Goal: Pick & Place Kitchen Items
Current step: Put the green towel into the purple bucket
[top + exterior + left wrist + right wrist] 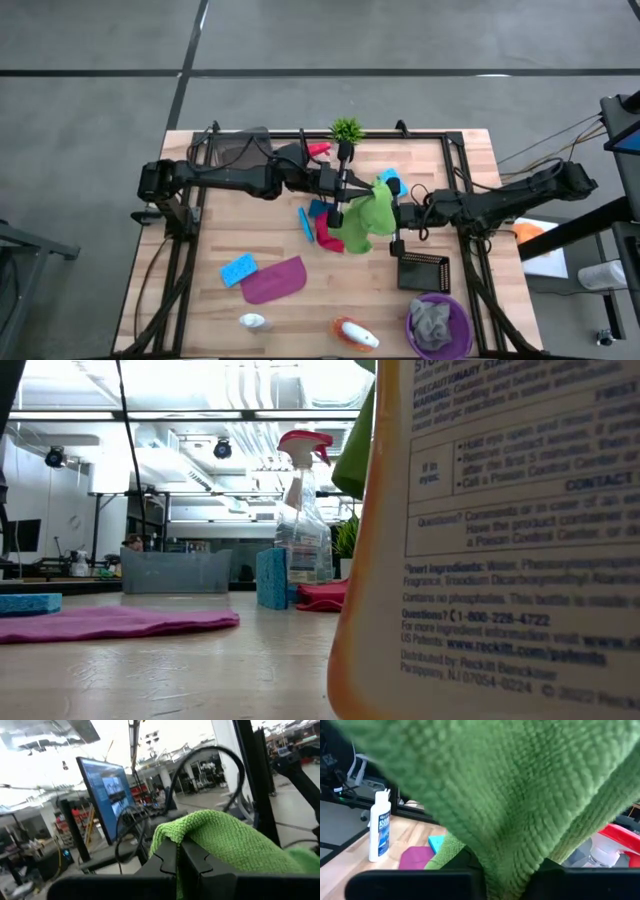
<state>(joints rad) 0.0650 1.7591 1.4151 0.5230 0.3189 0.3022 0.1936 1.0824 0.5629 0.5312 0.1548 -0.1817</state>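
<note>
Where pinched: left gripper [178,862], green cloth [235,837].

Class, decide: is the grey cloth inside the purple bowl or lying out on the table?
Inside. In the high view the grey cloth sits bunched within the rim of the purple bowl near the table's front edge.

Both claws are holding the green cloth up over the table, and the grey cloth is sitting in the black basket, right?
Not quite. The grey cloth sits in the purple bowl, as the high view shows; the black basket is beside it. The left claw and right claw do hold the green cloth up.
</note>
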